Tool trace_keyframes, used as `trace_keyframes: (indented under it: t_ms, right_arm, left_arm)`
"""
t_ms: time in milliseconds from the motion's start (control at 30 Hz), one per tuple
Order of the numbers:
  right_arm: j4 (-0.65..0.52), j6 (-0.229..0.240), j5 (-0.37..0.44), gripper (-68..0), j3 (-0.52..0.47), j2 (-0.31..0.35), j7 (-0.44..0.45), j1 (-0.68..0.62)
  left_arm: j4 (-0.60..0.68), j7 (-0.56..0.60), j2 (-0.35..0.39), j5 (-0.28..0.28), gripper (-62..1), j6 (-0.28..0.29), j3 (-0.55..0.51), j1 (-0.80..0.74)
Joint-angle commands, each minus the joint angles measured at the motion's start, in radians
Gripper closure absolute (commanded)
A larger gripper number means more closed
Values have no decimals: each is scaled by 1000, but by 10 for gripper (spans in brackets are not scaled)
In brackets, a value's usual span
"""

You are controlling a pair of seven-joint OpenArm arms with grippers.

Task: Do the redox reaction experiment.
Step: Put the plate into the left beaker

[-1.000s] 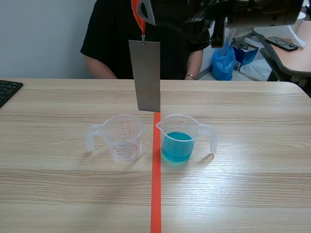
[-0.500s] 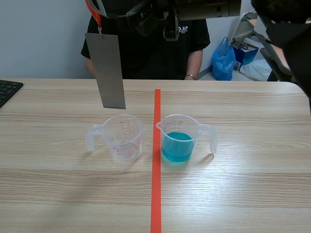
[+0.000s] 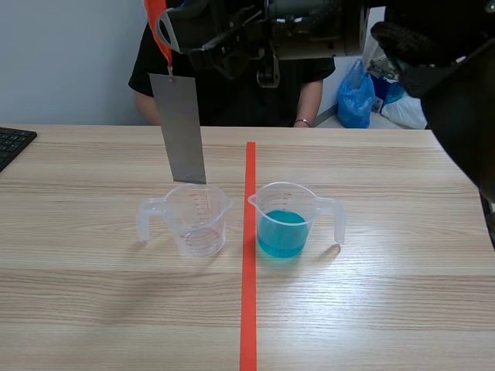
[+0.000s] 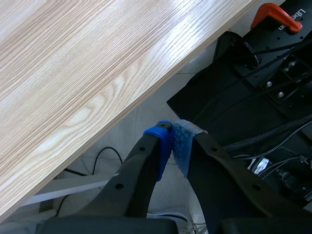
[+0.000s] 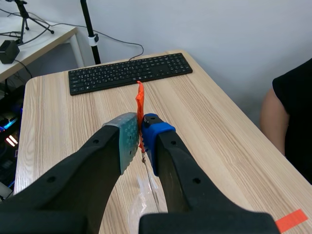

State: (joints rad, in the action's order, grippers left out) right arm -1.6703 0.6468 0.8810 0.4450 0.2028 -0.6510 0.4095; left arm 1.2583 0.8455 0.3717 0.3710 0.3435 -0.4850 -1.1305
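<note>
A grey metal plate (image 3: 179, 128) hangs upright from an orange strap (image 3: 157, 19), its lower edge just over the rim of the empty clear beaker (image 3: 197, 219). My right gripper (image 3: 166, 27), raised across the top of the scene view, is shut on that strap (image 5: 140, 100); in the right wrist view the plate (image 5: 148, 183) hangs edge-on below the right gripper (image 5: 140, 129). A second beaker (image 3: 285, 220), right of the red line, holds blue liquid. My left gripper (image 4: 173, 141) is shut on nothing, off the table's edge (image 4: 146, 87), and does not show in the scene view.
A person in a black shirt (image 3: 186, 77) sits across the table behind the plate. A black keyboard (image 3: 11, 143) lies at the far left edge. A blue bag (image 3: 356, 97) sits on the floor behind the table.
The plate swung left from over the red line to above the empty beaker, then came down slightly toward its rim. The right arm moved left with it. Both beakers stayed put.
</note>
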Motion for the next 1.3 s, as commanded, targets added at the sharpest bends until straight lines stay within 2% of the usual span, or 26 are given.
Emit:
trace_keyframes:
  t_ms: [0,433,1033,1267]
  right_arm:
    - [5,-3,-2,-17,8,2,34,23]
    - [120,-3,-52,-17,82,2,143,23]
    - [330,8,-246,-17,119,-1,373,23]
    - [366,30,-347,-17,138,-23,406,23]
  left_arm:
    - [4,14,6,-8,-27,2,-9,-2]
    - [4,14,6,-8,-27,2,-9,-2]
    - [4,14,5,-8,-27,2,-9,-2]
    - [5,19,5,-11,-27,3,-9,4]
